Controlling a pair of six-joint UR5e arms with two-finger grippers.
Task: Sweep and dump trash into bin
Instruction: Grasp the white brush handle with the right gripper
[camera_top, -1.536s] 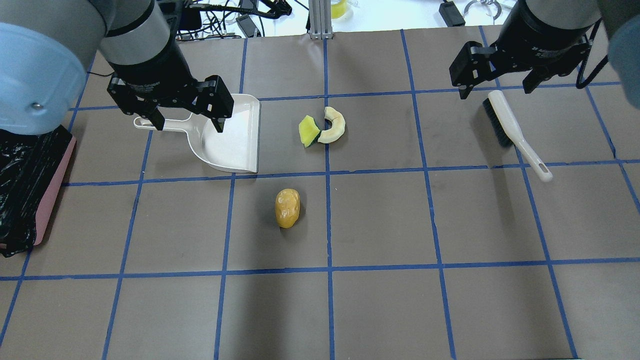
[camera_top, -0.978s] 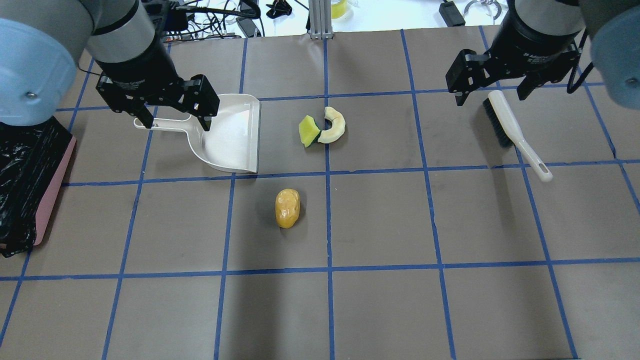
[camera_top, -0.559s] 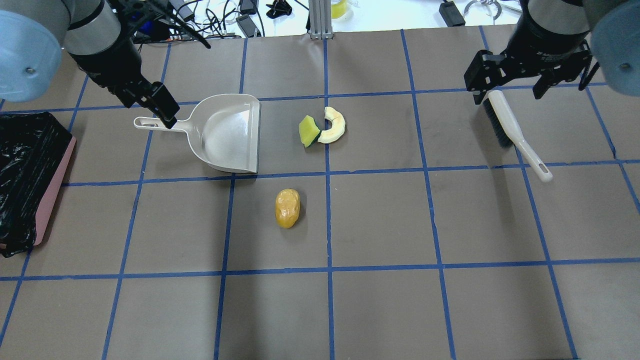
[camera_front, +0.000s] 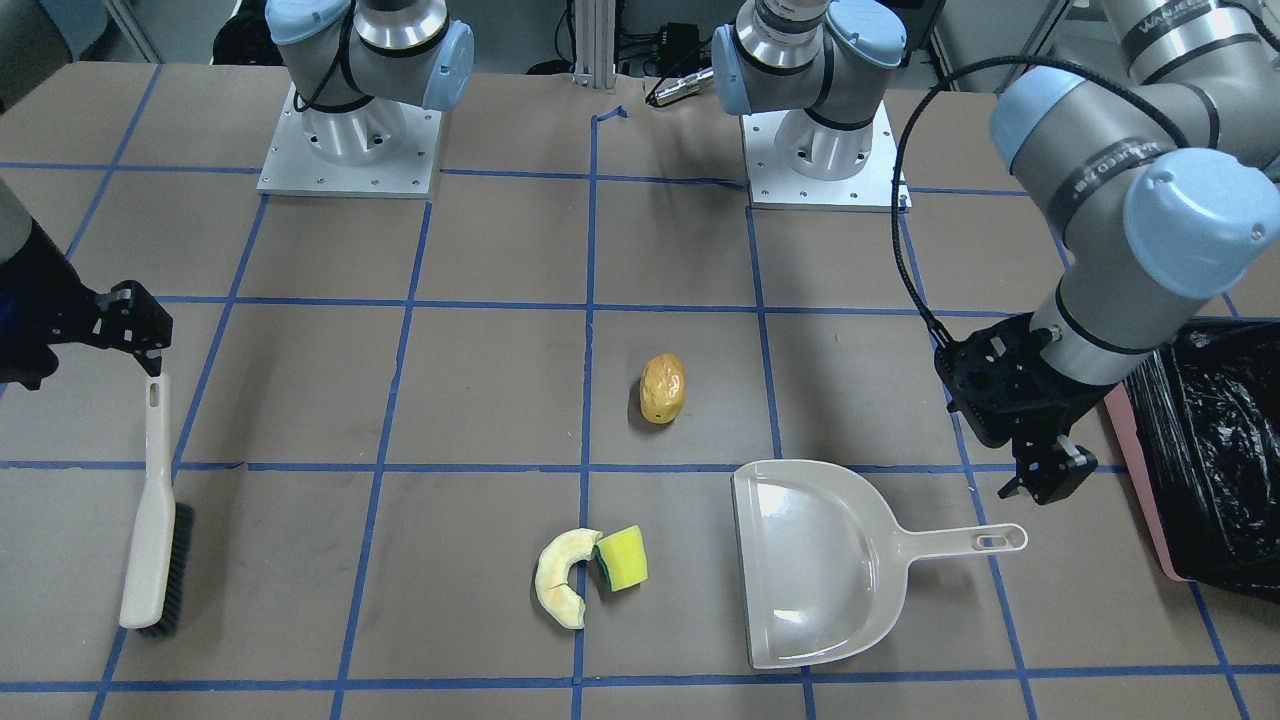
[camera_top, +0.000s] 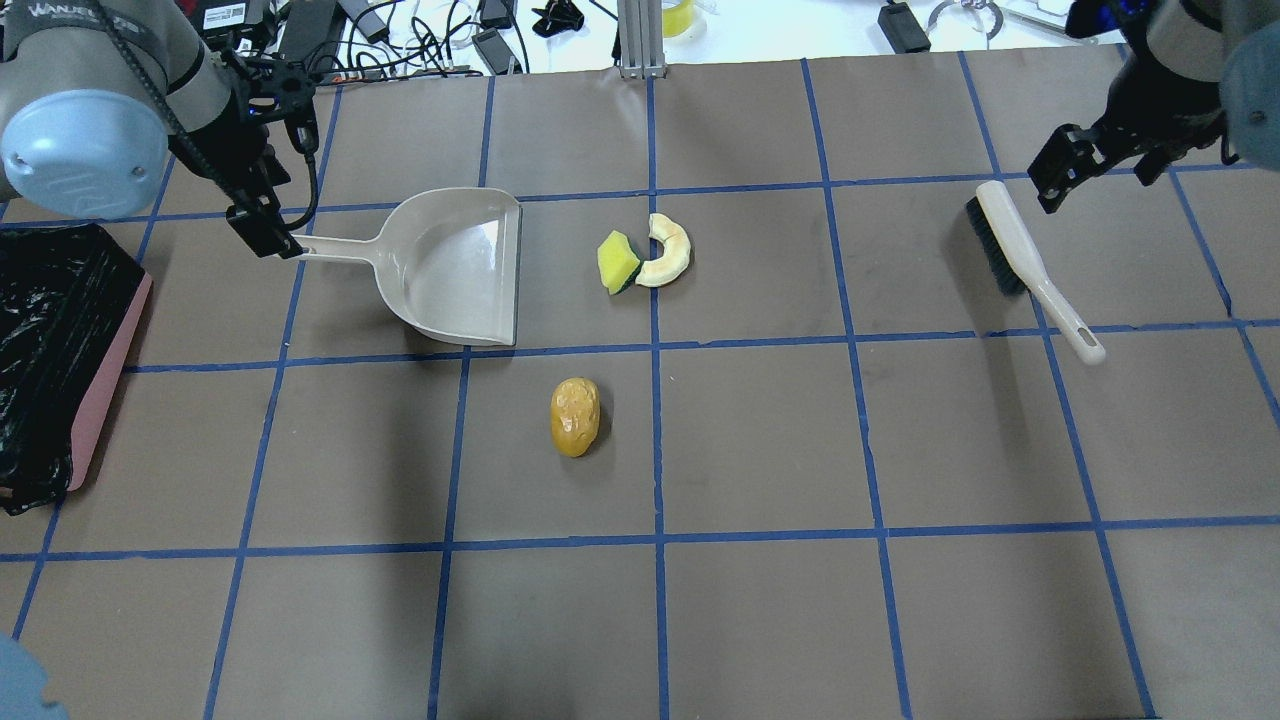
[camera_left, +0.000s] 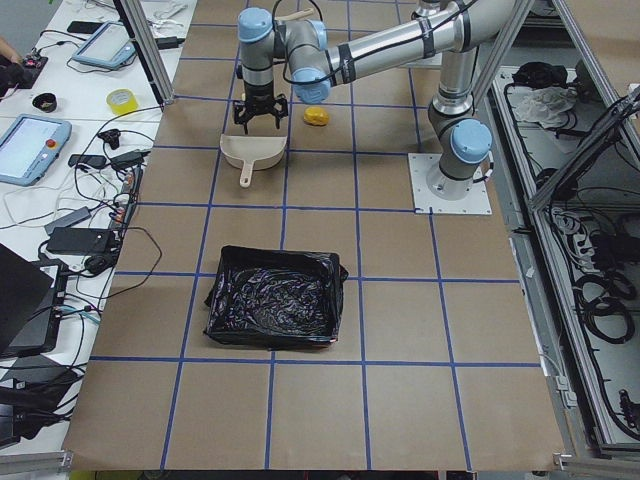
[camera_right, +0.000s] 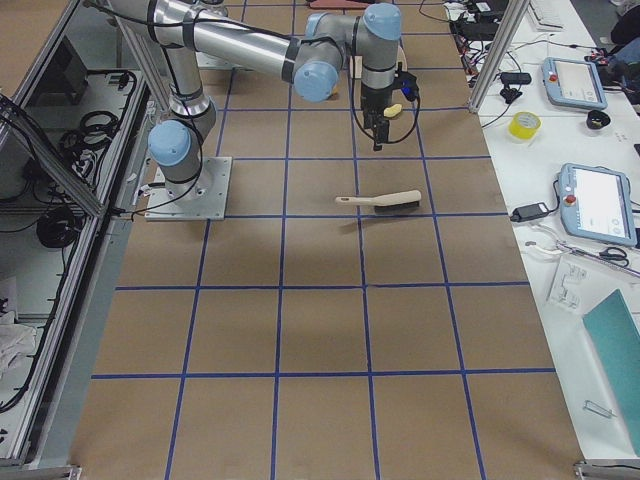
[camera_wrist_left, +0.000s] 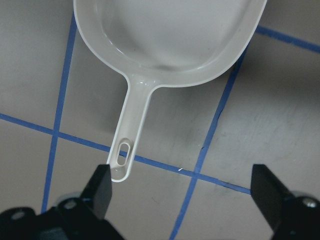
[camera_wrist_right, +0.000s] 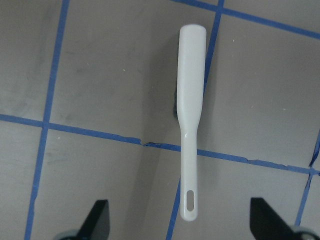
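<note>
While blue tape (camera_top: 657, 440) grids the brown table (camera_top: 760, 620) | left tool (camera_wrist_left: 180, 172) apart | right tool (camera_wrist_right: 180, 204) apart | tablets (camera_left: 30, 145) on side bench (camera_left: 62, 98).

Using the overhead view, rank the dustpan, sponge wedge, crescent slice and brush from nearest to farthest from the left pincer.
From the left pincer:
1. Dustpan, its handle right beside the pincer.
2. Sponge wedge, mid-table.
3. Crescent slice, just beyond the sponge.
4. Brush, far right side.

A wide passage is left on the desk (camera_top: 760, 430) between dustpan (camera_top: 450, 270) and brush (camera_top: 1010, 250); it is obstructed by the sponge wedge (camera_top: 617, 262) touching the crescent slice (camera_top: 668, 255), and by the potato-shaped lump (camera_top: 575, 416). The bin (camera_top: 105, 370) is set well apart at the left.
</note>
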